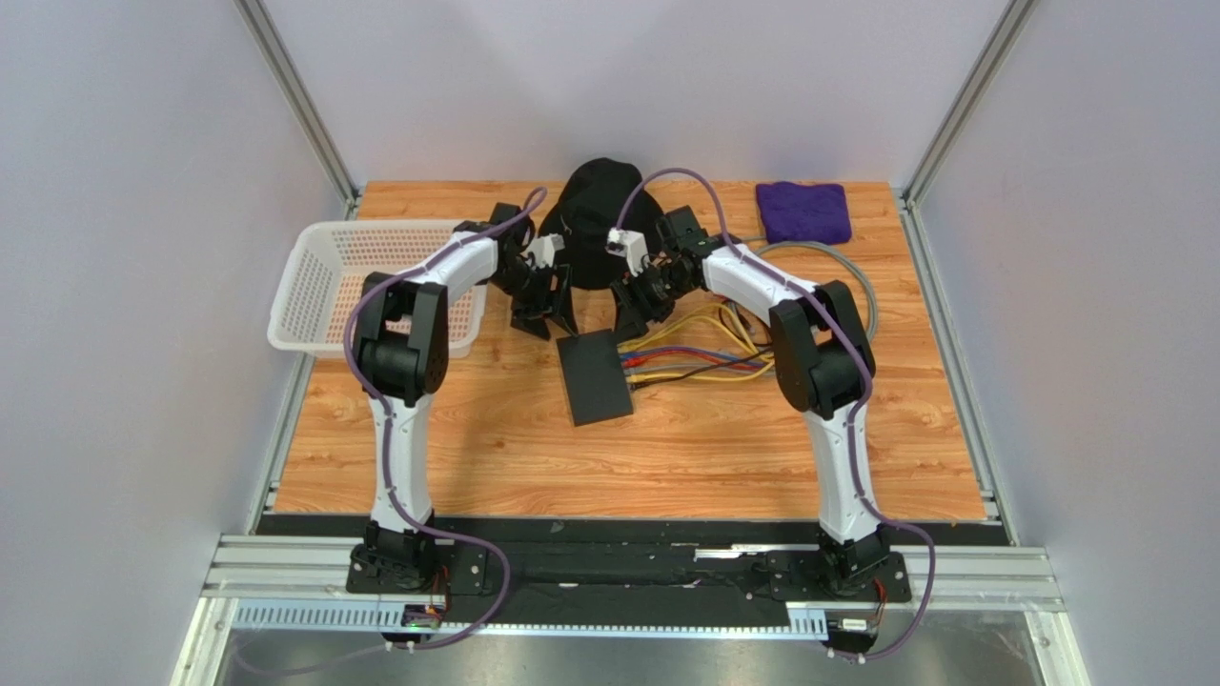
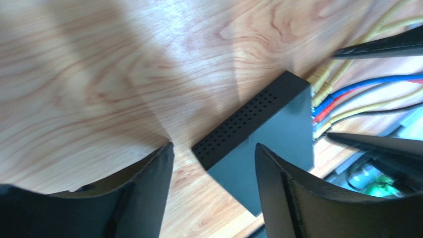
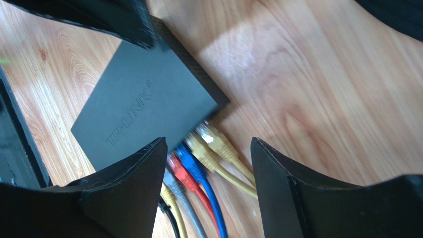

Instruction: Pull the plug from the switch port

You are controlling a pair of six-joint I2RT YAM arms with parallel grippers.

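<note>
From above, a wood-grain laminate table (image 1: 688, 458) carries a flat, matte-black rectangular switch (image 1: 594, 378) near its middle, lying slightly askew. A fan of thin coloured cables (image 1: 702, 360) runs from its right-hand narrow edge. Behind it sits a soft black fabric bucket hat (image 1: 599, 193). A white plastic lattice basket (image 1: 322, 286) stands at the left edge and a folded purple cloth (image 1: 804, 210) lies at the back right. The left gripper (image 1: 537, 307) and right gripper (image 1: 640, 307) hang just behind the switch, one on either side of its far end.

From the left wrist, the left gripper (image 2: 214, 148) has smooth black wedge-shaped fingers (image 2: 308, 198). They are spread wide and hold nothing. One corner of the switch (image 2: 278, 124) shows in the gap past the tips. The switch's side wall is pierced with neat rows of small round vent holes, and the cables (image 2: 367, 84) lead off its far edge.

From the right wrist, the switch (image 3: 144, 99) shows a smooth, dull top face with raised TP-LINK lettering. Moulded plugs (image 3: 201, 151) sit side by side along its narrow edge: two yellow, then blue, red and grey, with more half hidden by a finger. The right gripper (image 3: 208, 144) is also wide apart and grips nothing. The plugs lie in the gap beyond its fingers (image 3: 134, 188).
</note>
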